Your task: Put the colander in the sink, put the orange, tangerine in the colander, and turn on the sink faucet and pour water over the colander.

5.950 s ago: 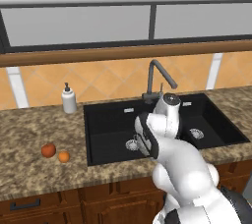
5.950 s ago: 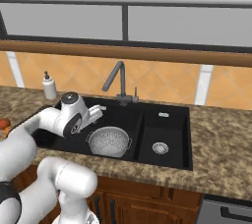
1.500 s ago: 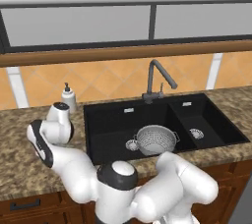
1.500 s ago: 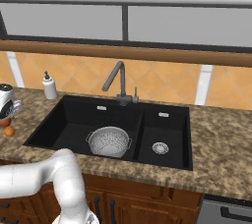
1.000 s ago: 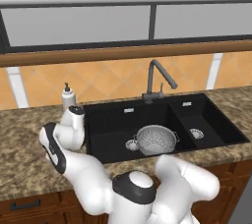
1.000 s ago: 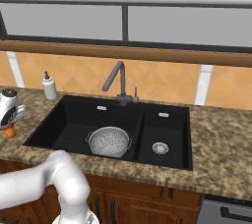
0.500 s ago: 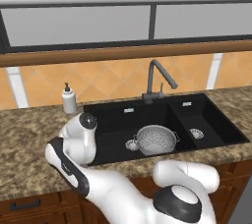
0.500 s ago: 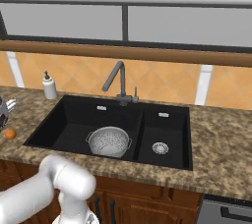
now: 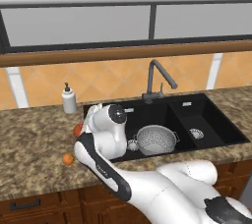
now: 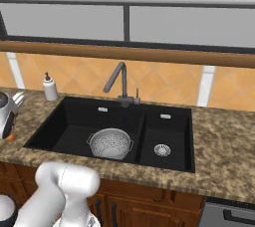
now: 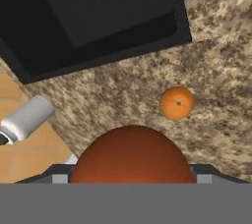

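Observation:
The silvery colander (image 9: 156, 139) (image 10: 110, 143) sits in the larger left basin of the black sink (image 9: 206, 115) (image 10: 172, 121). The dark faucet (image 9: 158, 78) (image 10: 119, 84) stands behind it, and no water runs. Two fruits are in view: a deep reddish-orange one in my gripper and a brighter, smaller-looking one on the counter left of the sink. I cannot tell which is the orange and which the tangerine. My gripper (image 9: 88, 118) (image 10: 18, 99) holds the reddish fruit, which looms close in the hand view and hides the fingertips.
A white soap dispenser (image 9: 69, 99) (image 10: 49, 87) (image 11: 27, 117) stands on the granite counter (image 9: 29, 139) behind the fruits, close to my hand. The small right basin has a round silver drain (image 9: 197, 133) (image 10: 162, 150). A tiled backsplash and window run behind.
My arm has swung from the far left of the counter back toward the sink's edge, carrying the reddish fruit. The other fruit and the colander have stayed put; the jaws hold the reddish one.

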